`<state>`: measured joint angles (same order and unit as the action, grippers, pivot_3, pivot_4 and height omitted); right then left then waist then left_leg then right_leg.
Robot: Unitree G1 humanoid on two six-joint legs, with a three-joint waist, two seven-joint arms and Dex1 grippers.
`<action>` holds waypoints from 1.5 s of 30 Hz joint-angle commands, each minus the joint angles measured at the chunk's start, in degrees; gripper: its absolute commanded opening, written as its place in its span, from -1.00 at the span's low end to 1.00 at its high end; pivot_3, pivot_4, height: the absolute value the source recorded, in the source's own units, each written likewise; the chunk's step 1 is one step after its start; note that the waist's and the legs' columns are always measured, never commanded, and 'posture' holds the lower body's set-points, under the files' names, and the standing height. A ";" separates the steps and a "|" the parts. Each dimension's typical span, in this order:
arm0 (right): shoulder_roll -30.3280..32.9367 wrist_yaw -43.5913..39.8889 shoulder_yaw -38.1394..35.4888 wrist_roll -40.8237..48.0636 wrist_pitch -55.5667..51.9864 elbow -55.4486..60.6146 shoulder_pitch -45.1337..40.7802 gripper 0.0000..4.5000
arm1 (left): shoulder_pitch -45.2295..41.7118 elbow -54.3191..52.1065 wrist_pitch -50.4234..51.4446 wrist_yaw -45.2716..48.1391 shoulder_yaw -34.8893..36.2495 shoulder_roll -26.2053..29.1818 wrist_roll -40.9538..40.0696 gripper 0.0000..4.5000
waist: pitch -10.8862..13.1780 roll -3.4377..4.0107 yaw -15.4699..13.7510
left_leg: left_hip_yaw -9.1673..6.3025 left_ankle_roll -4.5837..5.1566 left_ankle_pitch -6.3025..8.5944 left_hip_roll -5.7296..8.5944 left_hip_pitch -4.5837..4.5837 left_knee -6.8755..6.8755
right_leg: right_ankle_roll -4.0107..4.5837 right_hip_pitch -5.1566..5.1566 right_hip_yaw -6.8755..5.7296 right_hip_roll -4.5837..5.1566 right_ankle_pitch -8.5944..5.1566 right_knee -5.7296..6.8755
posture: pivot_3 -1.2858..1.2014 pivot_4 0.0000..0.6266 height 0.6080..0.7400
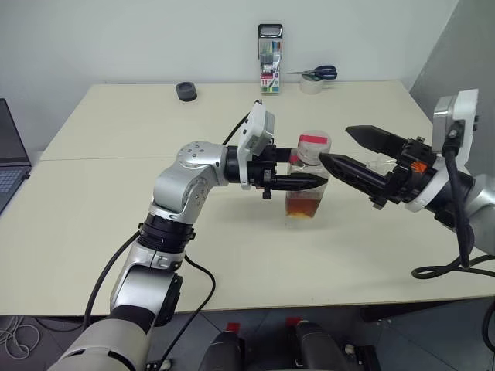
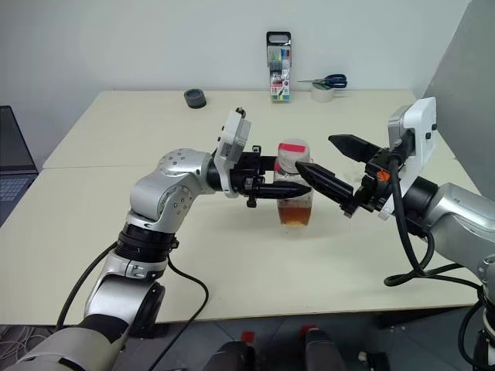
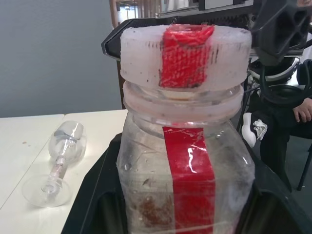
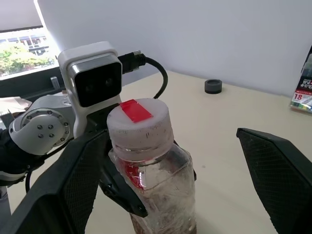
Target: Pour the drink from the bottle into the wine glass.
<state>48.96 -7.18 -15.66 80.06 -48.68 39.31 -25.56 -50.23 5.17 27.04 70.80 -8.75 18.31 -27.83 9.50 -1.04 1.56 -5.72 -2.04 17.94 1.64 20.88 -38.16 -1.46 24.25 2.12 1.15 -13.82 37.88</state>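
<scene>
A: So, biggest thing first: what's on the worktop (image 1: 232, 255)?

B: A pale worktop, mostly bare. At the far edge stand a marker pack (image 1: 270, 49), a roll of tape with scissors (image 1: 314, 75) on it, and a small dark ring (image 1: 186, 91). A laptop (image 1: 9, 158) sits at the left edge.

A: And the arms?

B: The left hand (image 1: 309, 182) reaches in level from the left and is clamped on the bottle (image 1: 308, 179) around its body, below the neck. The bottle is held upright above the worktop, cap (image 4: 140, 126) on. The right hand (image 1: 348, 151) is spread wide, fingers either side of the cap but clear of it.

A: The drink?

B: Reddish-brown drink (image 1: 302, 206), only in the bottom part of the bottle.

A: Where's the wine glass?

B: In the left wrist view, the wine glass (image 3: 61, 158) is lying on its side on the worktop, just beyond the bottle on its left.

A: So which step is this?

B: Opening the bottle, I'd say. One hand steadies it, the other is lined up for the cap. Nothing has been poured.

A: What does the next move call for?

B: Closing the right fingers squarely on the cap and twisting, while the left grip holds firm. Then the glass needs standing up before any pouring, or the drink would spill.
</scene>
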 commanded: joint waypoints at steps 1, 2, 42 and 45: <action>-0.87 0.95 0.99 0.88 1.85 1.72 -2.19 1.00 | -0.62 -2.17 -0.63 0.24 0.32 -0.04 -0.85 -0.06 | 0.00 0.00 0.03 | 0.00 0.00 0.00 0.00 0.00 0.00 | 0.00 0.00 0.00 0.00 0.00 0.00 | 0.03 -0.52 1.00; -1.35 1.15 1.73 0.64 2.03 1.66 -2.73 1.00 | -0.73 -2.06 -0.64 0.22 0.33 -0.09 -0.84 -0.06 | 0.00 0.00 0.03 | 0.01 0.00 0.00 0.00 -0.01 0.00 | 0.00 0.00 0.00 0.00 0.00 0.01 | 0.03 -0.52 1.00; 0.74 -4.00 1.54 -12.94 3.03 -2.64 -8.69 -0.20 | -0.47 -2.30 -0.28 -0.87 0.11 -0.28 -0.82 -0.06 | 0.00 0.00 0.01 | -0.02 -0.02 -0.01 0.01 0.01 -0.01 | 0.00 0.00 0.00 0.01 0.00 -0.01 | 0.03 -0.52 1.00; 3.71 -8.43 2.41 -15.28 3.53 -1.66 -7.83 -0.20 | -0.49 -2.11 -0.47 -0.92 0.00 -0.38 -0.90 -0.06 | 0.00 0.00 0.00 | -0.02 0.01 0.00 0.01 0.01 0.00 | 0.00 0.00 -0.01 0.01 0.00 -0.02 | 0.03 -0.52 1.00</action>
<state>50.87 -15.11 -8.00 69.19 -47.09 37.89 -33.01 -50.43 4.35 26.81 69.32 -10.06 17.27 -27.83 9.50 -1.04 1.56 -5.73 -2.03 17.94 1.65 20.89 -38.17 -1.46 24.25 2.10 1.15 -13.82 37.86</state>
